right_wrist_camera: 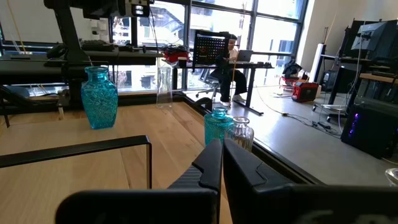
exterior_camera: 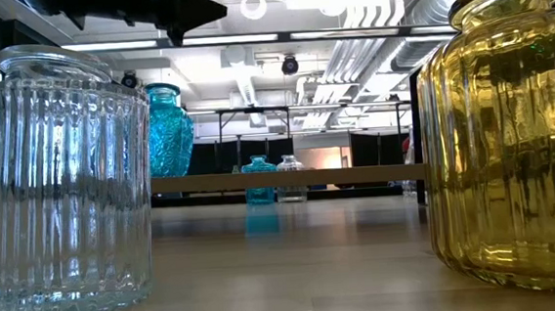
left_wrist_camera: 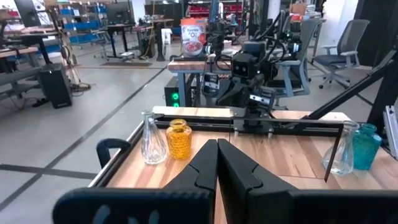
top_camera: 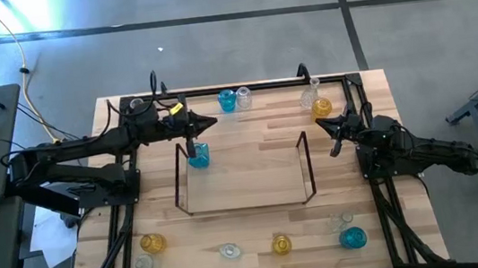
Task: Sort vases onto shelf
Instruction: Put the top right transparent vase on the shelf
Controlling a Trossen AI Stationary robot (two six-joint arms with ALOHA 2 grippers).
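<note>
A: Where do things stand?

B: One blue vase (top_camera: 198, 156) is upright at the left end of the shelf (top_camera: 244, 192), with the left hand (top_camera: 209, 123) just behind it, fingers together and holding nothing. The right hand (top_camera: 326, 124) waits beyond the shelf's right end, also shut and empty.

A: And the other vases?

B: Scattered on the tabletop (top_camera: 259, 231): a blue and clear pair (top_camera: 233, 99) along the far edge, a clear and amber pair (top_camera: 316, 101) near the right hand, more along the near edge. All look empty.

A: Risks?

B: I'd judge the closed left hand could clip that tall vase and topple it, and glass rolls.
</note>
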